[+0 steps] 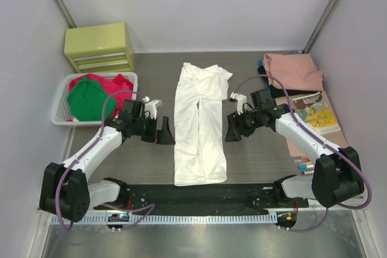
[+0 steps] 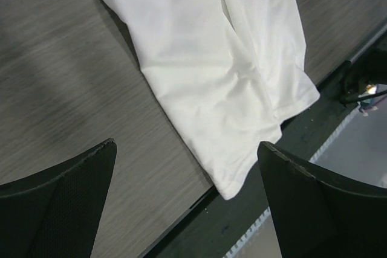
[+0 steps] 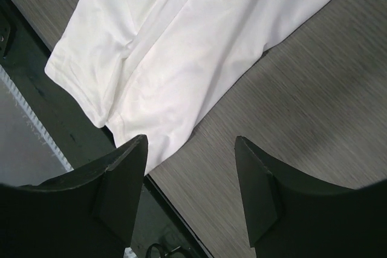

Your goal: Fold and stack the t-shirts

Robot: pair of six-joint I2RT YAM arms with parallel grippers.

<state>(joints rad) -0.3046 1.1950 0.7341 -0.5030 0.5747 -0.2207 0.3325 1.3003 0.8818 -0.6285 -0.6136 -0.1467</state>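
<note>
The left gripper (image 1: 162, 131) hangs with its jaws spread wide and holds nothing, just beside the left edge of the white t-shirt (image 1: 199, 125). The white t-shirt lies folded lengthwise along the middle of the worktop (image 1: 145, 70), hem near the front edge. The right gripper (image 1: 233, 130), jaws partly apart and empty, sits just beside its right edge.

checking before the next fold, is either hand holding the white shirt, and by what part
Nothing is held. The left hand and right hand are both open, one at each long side of the white t-shirt, not gripping it.
</note>
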